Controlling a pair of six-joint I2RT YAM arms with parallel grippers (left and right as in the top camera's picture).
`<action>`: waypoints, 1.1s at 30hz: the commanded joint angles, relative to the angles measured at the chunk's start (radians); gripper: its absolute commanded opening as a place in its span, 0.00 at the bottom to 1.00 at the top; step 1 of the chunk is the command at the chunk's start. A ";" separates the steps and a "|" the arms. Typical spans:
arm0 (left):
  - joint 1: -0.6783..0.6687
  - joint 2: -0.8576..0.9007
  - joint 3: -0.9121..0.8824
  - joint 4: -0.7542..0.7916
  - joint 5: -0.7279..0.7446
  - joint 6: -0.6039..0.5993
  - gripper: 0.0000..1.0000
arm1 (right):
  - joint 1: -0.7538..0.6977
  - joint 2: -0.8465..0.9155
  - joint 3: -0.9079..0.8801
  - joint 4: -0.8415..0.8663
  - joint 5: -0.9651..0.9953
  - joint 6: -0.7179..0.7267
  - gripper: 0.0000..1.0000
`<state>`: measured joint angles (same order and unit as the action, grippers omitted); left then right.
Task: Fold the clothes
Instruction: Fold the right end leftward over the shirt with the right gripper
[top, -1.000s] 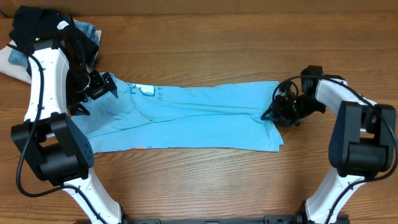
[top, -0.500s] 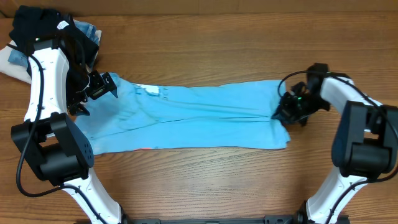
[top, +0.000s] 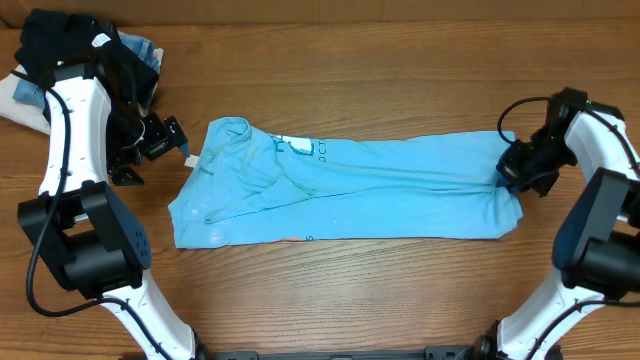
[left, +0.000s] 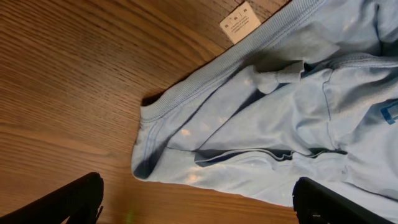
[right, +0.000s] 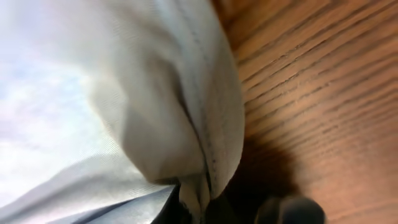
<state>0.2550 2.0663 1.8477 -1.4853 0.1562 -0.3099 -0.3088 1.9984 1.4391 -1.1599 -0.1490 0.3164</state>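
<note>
The clothes (top: 370, 190), a light blue shirt with white lettering near the collar, lie stretched across the middle of the table. My right gripper (top: 513, 168) is shut on the shirt's right edge, and in the right wrist view the bunched fabric (right: 168, 118) runs down into the jaws. My left gripper (top: 172, 137) stands open just left of the collar end, holding nothing. In the left wrist view the collar rim (left: 186, 90) and white label (left: 240, 22) lie ahead of the spread black fingers (left: 68, 202).
A pile of other garments, black (top: 60, 35), denim (top: 145, 50) and white (top: 20, 95), sits at the back left corner behind the left arm. Bare wooden table (top: 330, 290) lies in front of the shirt.
The right gripper has pulled the shirt to the right across the table, and the whole garment slid with it. The collar end has drawn away from the left gripper, which stayed in place.
</note>
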 joint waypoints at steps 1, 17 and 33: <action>-0.009 -0.011 0.012 0.005 -0.006 0.018 1.00 | 0.065 -0.093 0.035 -0.006 0.045 0.031 0.04; -0.010 -0.011 0.011 0.004 -0.006 0.018 1.00 | 0.547 -0.100 0.034 -0.019 0.088 0.240 0.04; -0.010 -0.011 0.011 0.003 -0.006 0.018 1.00 | 0.706 -0.091 0.051 0.008 0.126 0.291 0.58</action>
<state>0.2550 2.0663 1.8477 -1.4815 0.1562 -0.3096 0.4305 1.9194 1.4528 -1.1297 -0.0689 0.5938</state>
